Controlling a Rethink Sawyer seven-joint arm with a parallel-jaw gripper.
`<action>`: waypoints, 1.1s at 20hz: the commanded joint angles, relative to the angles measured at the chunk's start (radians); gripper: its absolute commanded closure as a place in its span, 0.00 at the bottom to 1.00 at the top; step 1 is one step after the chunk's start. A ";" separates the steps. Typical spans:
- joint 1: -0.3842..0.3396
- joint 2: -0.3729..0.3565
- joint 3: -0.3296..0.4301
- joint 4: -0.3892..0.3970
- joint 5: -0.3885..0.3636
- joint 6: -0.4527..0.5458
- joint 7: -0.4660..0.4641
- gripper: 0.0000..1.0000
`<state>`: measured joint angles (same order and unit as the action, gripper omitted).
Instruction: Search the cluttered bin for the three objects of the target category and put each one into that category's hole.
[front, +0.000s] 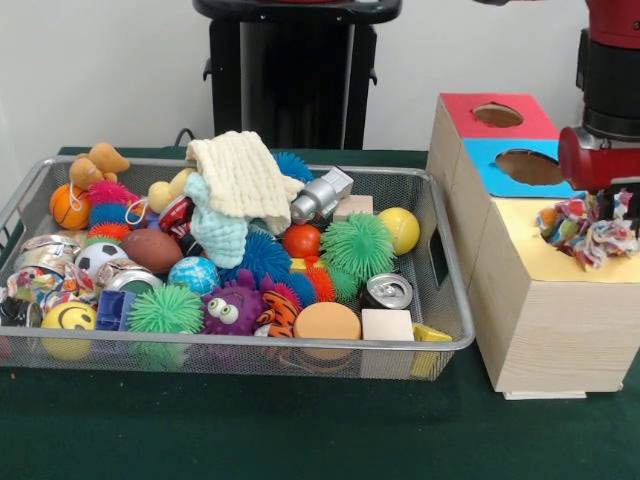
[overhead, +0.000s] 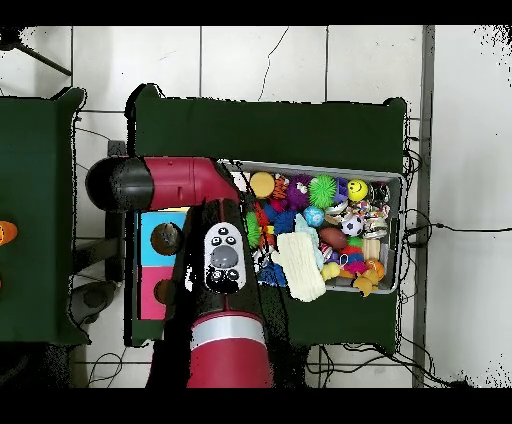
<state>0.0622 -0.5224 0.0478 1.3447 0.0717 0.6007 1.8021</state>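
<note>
The cluttered bin (front: 455, 338), a wide wire mesh tray, sits on the green table and is full of toys; it also shows in the overhead view (overhead: 396, 182). To its right stands a wooden box (front: 540, 330) whose top has a red section with a hole (front: 497, 115), a blue section with a hole (front: 528, 166) and a yellow section (front: 560, 268). My gripper (front: 606, 205) hangs over the yellow section, shut on a multicoloured rag bundle (front: 585, 230) that sits right over that section's hole. In the overhead view my arm hides the gripper.
In the bin lie a cream knitted cloth (front: 240, 175), a pale blue cloth (front: 215, 228), a green spiky ball (front: 358, 245), a yellow ball (front: 400, 230), a crushed can (front: 388, 291), a purple monster toy (front: 232, 308) and wooden blocks. The black pedestal (front: 295, 70) stands behind.
</note>
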 joint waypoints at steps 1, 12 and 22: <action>0.029 0.031 0.022 0.175 -0.020 0.039 0.140 1.00; 0.009 0.006 0.006 0.204 -0.045 0.080 0.086 1.00; -0.027 -0.014 0.006 0.252 -0.083 0.070 0.020 1.00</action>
<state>0.0700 -0.5642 0.0366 1.4099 0.0582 0.6003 1.8021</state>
